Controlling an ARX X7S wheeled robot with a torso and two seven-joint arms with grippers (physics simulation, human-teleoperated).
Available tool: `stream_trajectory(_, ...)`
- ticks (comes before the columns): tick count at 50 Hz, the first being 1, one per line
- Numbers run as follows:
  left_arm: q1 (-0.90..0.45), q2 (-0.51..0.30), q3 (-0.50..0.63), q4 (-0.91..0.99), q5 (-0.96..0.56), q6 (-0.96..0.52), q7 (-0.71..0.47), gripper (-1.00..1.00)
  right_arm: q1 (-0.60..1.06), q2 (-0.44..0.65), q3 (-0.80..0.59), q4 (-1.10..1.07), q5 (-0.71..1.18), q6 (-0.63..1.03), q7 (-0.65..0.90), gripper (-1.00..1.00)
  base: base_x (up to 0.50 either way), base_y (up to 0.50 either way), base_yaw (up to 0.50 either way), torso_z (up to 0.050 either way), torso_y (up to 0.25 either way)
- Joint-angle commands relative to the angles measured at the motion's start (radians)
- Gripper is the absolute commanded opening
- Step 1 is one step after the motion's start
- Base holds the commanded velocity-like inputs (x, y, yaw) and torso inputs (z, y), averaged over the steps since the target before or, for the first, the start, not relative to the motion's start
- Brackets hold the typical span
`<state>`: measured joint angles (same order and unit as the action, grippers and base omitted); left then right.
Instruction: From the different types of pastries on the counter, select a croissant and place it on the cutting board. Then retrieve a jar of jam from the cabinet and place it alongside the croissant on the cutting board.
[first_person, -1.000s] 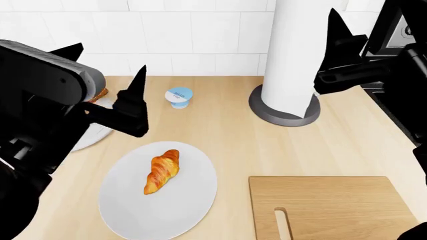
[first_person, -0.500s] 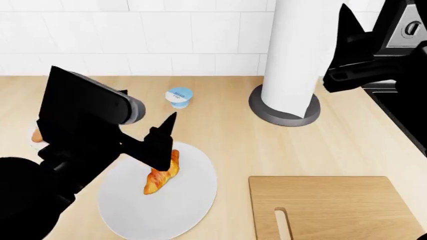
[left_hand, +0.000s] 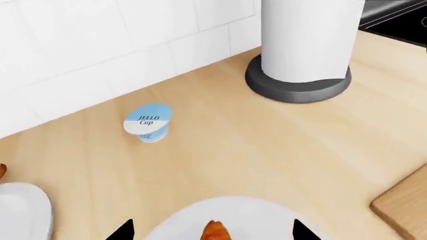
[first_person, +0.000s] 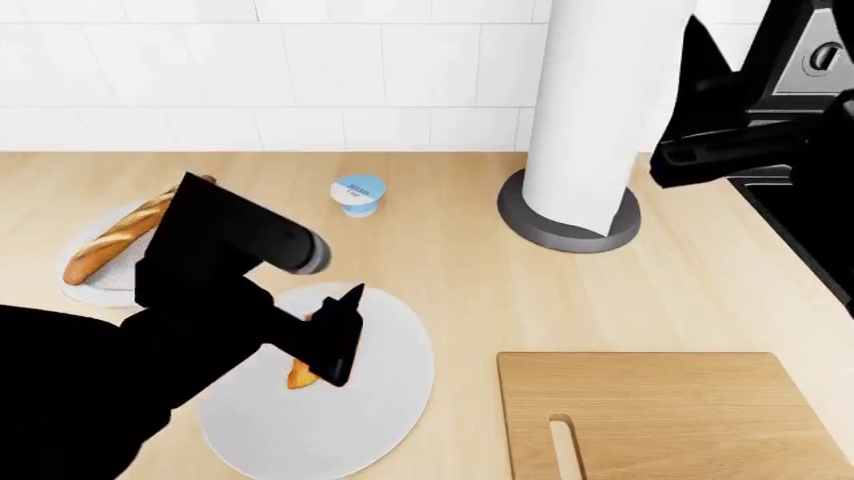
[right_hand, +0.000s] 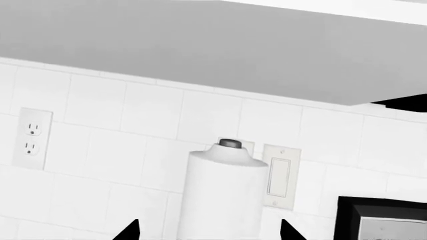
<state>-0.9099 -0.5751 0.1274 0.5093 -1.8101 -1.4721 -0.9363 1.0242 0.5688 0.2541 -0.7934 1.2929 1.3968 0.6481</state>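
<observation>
Croissant, small, curved and golden-orange, lies on the round white plate. Our left gripper hangs over it, jaws wide, holding nothing. We think closing off-centre could push it away.

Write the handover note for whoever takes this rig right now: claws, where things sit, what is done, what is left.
Left claw: open, low over the croissant on the white plate, tips either side, not gripping yet.
Right claw: open, raised beside the paper towel roll, holding nothing.
Cutting board: bare, to the right of the plate.
Baguette: on the other plate at left.
Jam jar: not in view.
Done: nothing placed.
Left: grasp the croissant, move it to the board, then fetch the jam.
</observation>
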Motion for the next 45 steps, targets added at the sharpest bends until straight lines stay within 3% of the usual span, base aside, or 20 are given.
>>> stream_trajectory(1,0.011,-0.013,0.052,-0.033,-0.02,0.014,-0.002,1.0,-0.028,0.017,-0.017,0.0,-0.029,-0.028,-0.013,1.0,0.0,0.0,0.0,0.0,0.0)
stream_trajectory(45,0.155,-0.028,0.042,-0.019,0.142,0.095,0.195,1.0,-0.05,0.049,-0.039,0.013,-0.041,-0.083,-0.003,1.0,0.0,0.0,0.0,0.0,0.0)
